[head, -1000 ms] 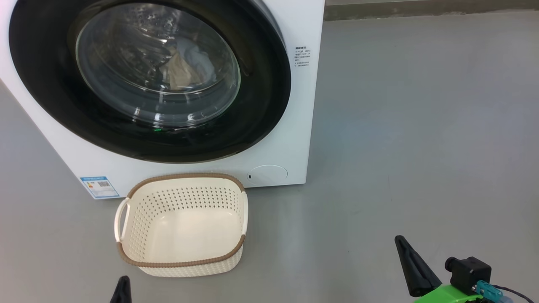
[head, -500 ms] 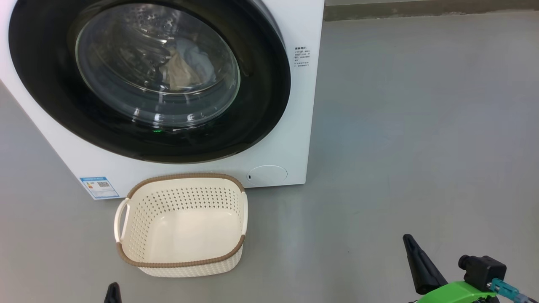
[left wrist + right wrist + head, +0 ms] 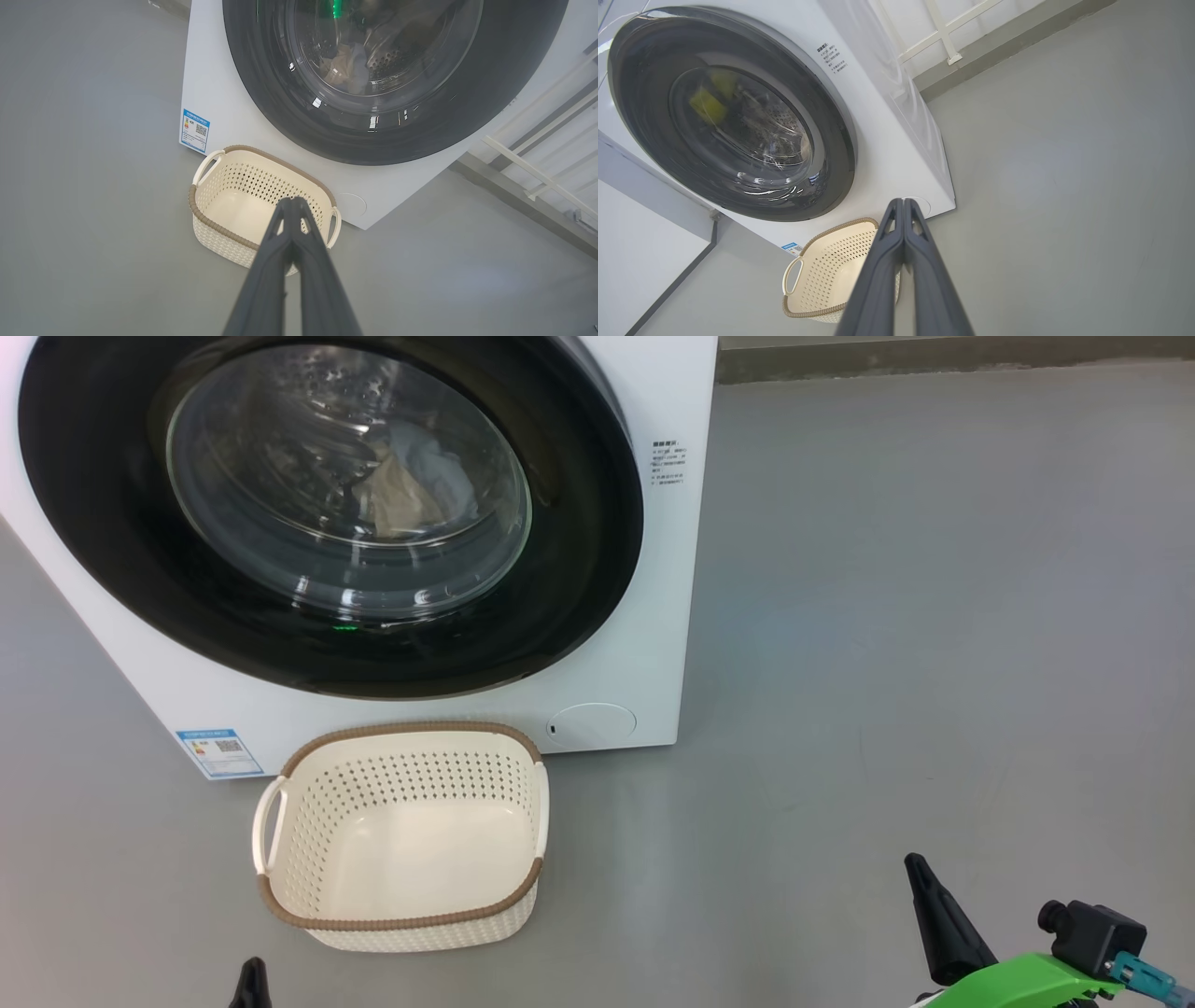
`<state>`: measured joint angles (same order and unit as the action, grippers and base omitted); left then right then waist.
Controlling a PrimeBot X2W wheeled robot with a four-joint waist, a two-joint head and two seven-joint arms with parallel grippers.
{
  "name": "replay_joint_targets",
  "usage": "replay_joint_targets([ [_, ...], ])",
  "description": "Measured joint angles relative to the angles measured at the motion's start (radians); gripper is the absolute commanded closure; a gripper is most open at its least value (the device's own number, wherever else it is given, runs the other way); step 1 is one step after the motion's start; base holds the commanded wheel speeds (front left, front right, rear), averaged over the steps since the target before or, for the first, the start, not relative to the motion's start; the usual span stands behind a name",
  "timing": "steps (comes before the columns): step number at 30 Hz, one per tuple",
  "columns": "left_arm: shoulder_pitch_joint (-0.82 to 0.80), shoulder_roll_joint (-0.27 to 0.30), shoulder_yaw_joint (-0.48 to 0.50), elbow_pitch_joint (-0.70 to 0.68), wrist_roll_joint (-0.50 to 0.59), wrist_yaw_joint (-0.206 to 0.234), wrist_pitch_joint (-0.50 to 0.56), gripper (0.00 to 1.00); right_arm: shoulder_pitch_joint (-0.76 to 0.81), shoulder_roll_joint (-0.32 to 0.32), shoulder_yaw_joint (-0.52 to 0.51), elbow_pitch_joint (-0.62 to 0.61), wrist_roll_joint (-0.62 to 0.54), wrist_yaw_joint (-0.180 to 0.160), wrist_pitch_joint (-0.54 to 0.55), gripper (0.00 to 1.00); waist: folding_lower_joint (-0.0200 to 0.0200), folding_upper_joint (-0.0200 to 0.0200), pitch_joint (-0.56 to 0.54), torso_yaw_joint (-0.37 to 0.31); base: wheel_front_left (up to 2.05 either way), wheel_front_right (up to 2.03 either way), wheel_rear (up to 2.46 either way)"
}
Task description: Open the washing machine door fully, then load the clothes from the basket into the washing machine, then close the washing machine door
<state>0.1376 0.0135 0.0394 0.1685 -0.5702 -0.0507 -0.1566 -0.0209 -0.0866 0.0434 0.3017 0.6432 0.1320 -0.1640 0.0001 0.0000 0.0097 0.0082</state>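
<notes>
The washing machine (image 3: 653,579) is a white box, and its round black-rimmed door (image 3: 579,569) lies closed flat against the front. Through the glass I see the clothes (image 3: 406,490), a beige piece beside a pale blue one, lying in the drum. The cream basket (image 3: 401,835) with its brown rim stands on the floor before the machine with nothing in it. My left gripper (image 3: 292,201) is shut, its tip at the head view's bottom left (image 3: 250,980). My right gripper (image 3: 903,203) is shut too, low at the right (image 3: 920,873), away from the machine.
Grey floor (image 3: 934,616) spreads to the right of the machine. A wall base (image 3: 934,359) runs along the back. A white railing (image 3: 537,172) stands to the machine's side in the left wrist view.
The right gripper has shifted slightly right in the head view. The left fingertip has sunk toward the bottom edge. Door, clothes and basket have not moved.
</notes>
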Motion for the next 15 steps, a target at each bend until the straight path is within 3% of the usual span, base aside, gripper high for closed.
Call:
replay_joint_targets([
  [15,-0.030,0.002,0.006,0.016,-0.163,-0.011,0.043,1.00,-0.001,0.004,-0.028,-0.004,0.160,0.000,0.041,1.00,0.0000,0.0000,-0.001,-0.001,0.00,0.00,0.00],
])
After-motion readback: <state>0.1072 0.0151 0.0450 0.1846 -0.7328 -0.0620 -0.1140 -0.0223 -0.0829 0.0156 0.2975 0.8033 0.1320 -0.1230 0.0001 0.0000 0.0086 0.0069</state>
